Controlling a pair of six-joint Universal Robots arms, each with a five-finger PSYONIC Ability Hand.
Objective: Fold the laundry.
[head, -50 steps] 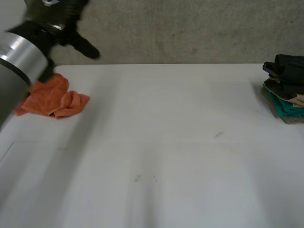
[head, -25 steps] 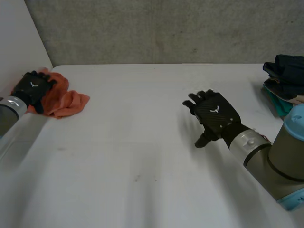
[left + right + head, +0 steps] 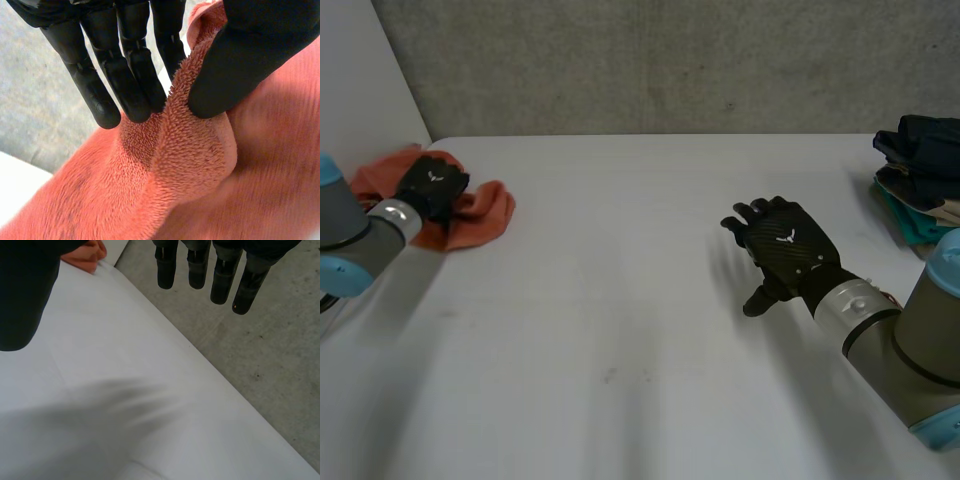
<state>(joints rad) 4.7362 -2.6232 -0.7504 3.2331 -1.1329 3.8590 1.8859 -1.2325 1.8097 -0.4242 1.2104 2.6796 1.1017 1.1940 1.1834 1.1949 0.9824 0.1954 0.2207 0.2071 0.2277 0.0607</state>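
Note:
A crumpled orange towel lies at the table's far left corner. My left hand rests on its middle. In the left wrist view a raised fold of the orange towel is pinched between the thumb and the fingers. My right hand hovers over the bare table right of centre, fingers straight and spread, holding nothing. The right wrist view has its fingers extended, with the orange towel far beyond them.
A stack of folded clothes, dark on top and teal below, sits at the table's right edge. The white table spreads wide between the two hands. A grey wall runs behind the table's far edge.
My left hand has moved right onto the towel's middle and closed on a fold. My right arm came into view and has since drifted slightly right.

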